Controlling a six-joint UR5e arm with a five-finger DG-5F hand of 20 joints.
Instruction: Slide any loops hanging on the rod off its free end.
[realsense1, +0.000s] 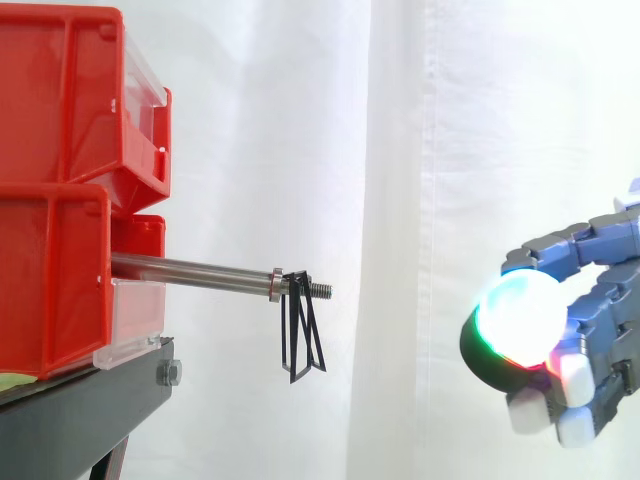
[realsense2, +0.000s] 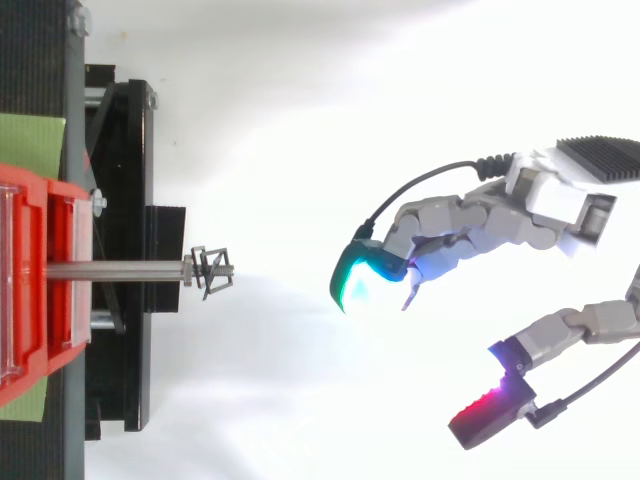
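Note:
A metal rod (realsense1: 190, 271) sticks out level from the red bins (realsense1: 60, 190) toward the right, ending in a threaded tip. Black wire loops (realsense1: 300, 335) hang near that free end, just past a collar; from above the black wire loops (realsense2: 212, 271) show as a small tangle at the rod (realsense2: 115, 270) tip. The hand (realsense1: 585, 300) hovers well to the right of the rod, apart from it, with fingers loosely bent and nothing between them. In the top view the hand (realsense2: 470, 225) has one glowing green pad pointing at the rod end and the thumb spread wide.
The red bins (realsense2: 35, 280) sit stacked on a black stand (realsense1: 90, 400). A white curtain hangs behind. Open space lies between the rod's tip and the hand.

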